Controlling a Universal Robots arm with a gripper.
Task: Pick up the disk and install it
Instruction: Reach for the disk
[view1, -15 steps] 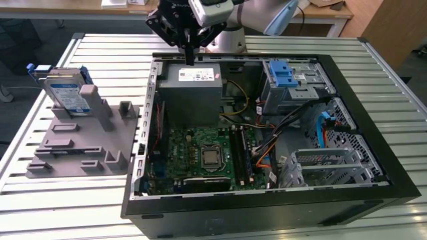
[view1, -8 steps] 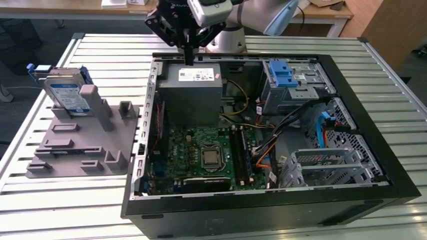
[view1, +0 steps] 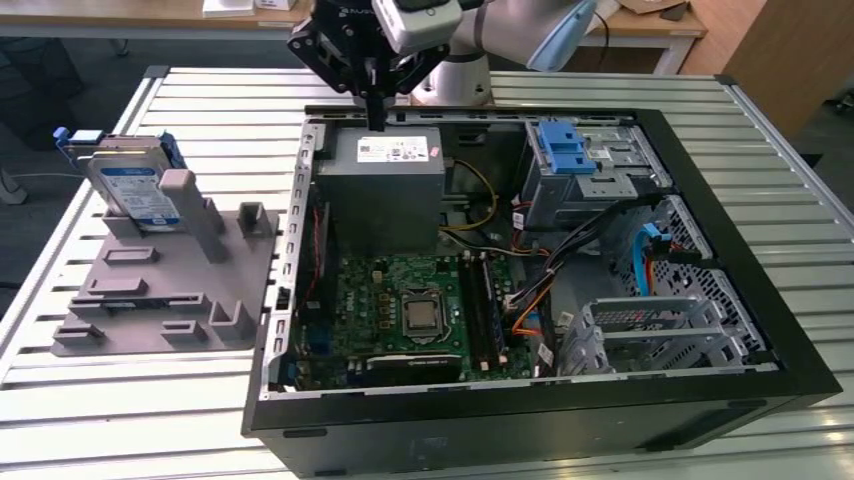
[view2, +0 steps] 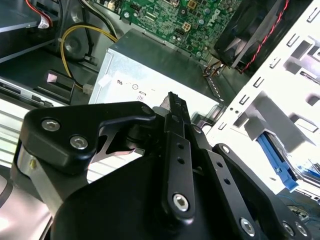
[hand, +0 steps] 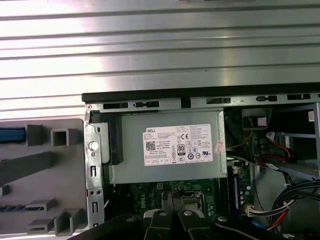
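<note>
The disk (view1: 134, 188), a silver drive with a blue-and-white label and blue rails, stands on edge in a grey fixture (view1: 160, 290) at the exterior view's left, outside the computer case. One blue rail of the disk (hand: 12, 135) shows in the first wrist view. My gripper (view1: 376, 120) hangs over the case's far wall, just above the grey power supply (view1: 387, 185), well to the exterior view's right of the disk. Both wrist views show the black fingers (view2: 172, 100) pressed together, fingertips (hand: 172, 195) empty, pointing down over the power supply (hand: 167, 150).
The open black computer case (view1: 747, 300) lies on a slatted metal table (view1: 174, 420). Inside are a green motherboard (view1: 414, 310), a metal drive cage with a blue latch (view1: 574, 150), a bare metal cage (view1: 654, 330) and loose cables (view1: 587, 240).
</note>
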